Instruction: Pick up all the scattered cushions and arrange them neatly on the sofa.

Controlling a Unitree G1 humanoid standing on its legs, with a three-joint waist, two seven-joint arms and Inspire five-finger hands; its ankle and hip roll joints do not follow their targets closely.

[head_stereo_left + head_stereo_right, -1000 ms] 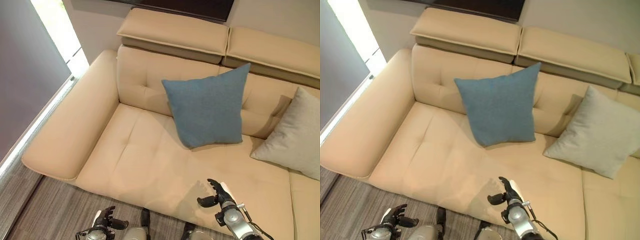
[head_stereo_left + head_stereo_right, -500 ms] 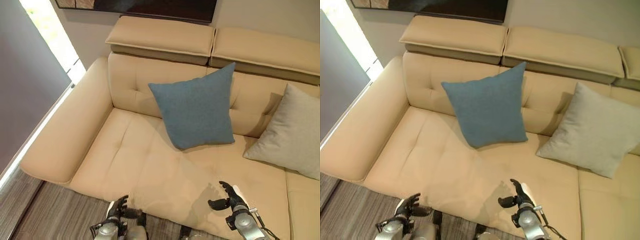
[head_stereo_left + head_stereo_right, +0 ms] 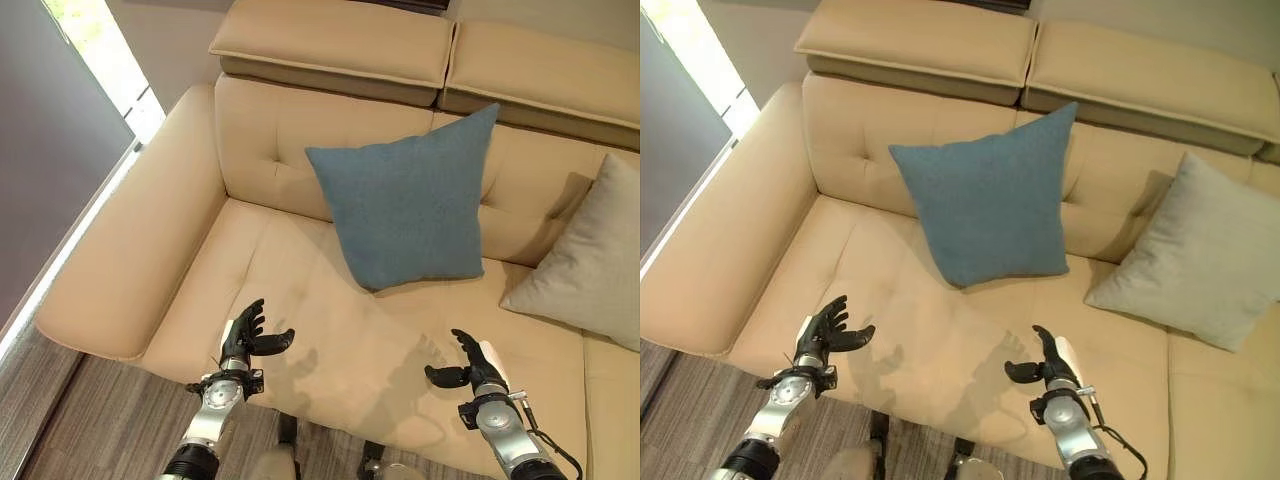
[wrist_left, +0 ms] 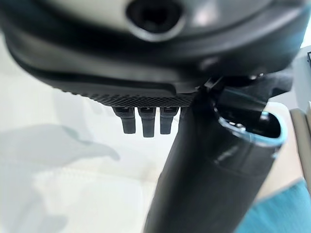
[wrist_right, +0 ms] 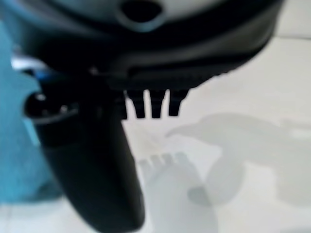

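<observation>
Beige sofa seat [image 3: 330,330] is being hovered over by two empty hands: the left hand [image 3: 245,338] and the right hand [image 3: 470,368] are being held apart with fingers loosely spread, nothing gripped. Farther back, a blue cushion [image 3: 410,200] is being propped against the backrest, a grey cushion [image 3: 590,270] leaning just beside it.

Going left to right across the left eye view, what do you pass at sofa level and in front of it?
Beige padded sofa armrest → robot's left hand, open over the seat's front edge → square blue fabric cushion propped on the backrest → robot's right hand, open → light grey fabric cushion leaning at the right edge.
</observation>
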